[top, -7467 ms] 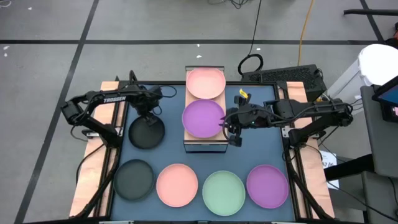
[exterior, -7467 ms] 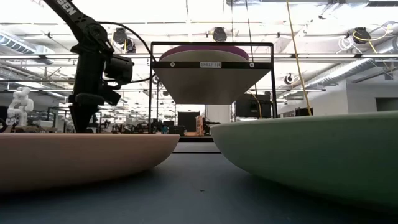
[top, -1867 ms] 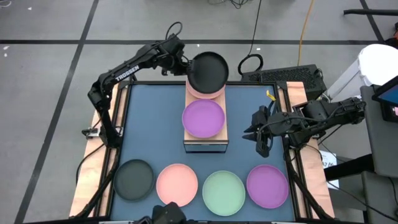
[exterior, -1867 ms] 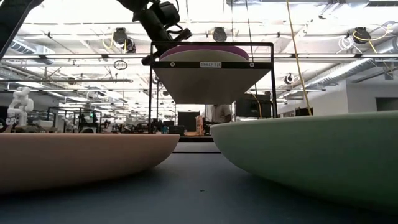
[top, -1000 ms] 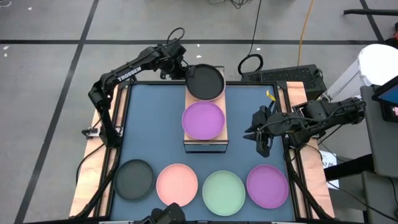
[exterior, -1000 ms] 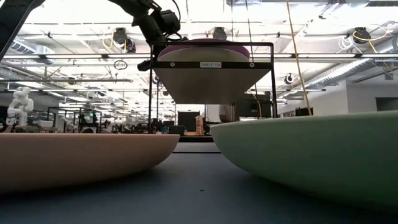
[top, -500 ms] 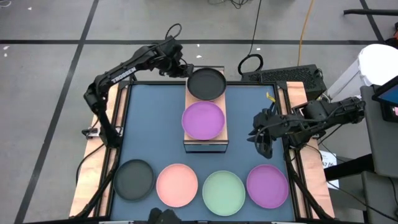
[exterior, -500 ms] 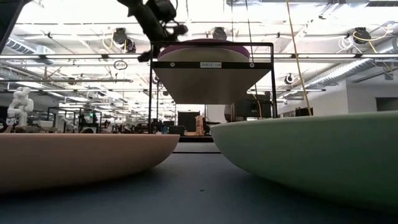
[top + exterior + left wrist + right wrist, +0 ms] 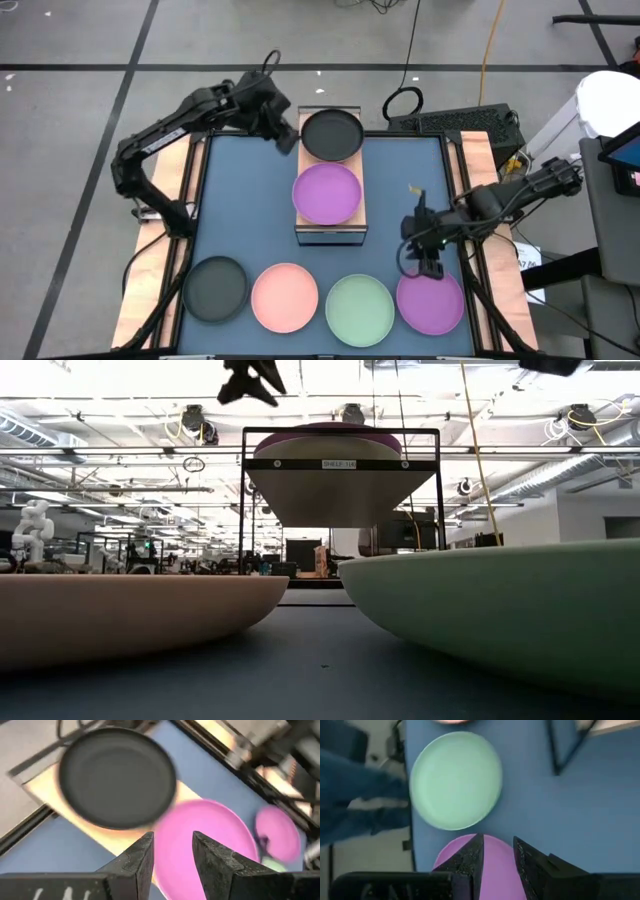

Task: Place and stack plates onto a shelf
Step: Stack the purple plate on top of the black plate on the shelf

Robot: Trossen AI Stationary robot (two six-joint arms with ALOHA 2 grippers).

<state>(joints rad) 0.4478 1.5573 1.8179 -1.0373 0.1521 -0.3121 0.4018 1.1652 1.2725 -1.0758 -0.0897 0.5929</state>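
Shelf holds black plate, purple plate; hands empty.

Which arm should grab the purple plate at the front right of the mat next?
Right. The right gripper, open, is coming down well above that purple plate, while the left gripper is up beside the black plate on the shelf.

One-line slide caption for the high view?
Black plate and purple plate on the shelf; left hand beside it, right hand over the mat's purple plate.
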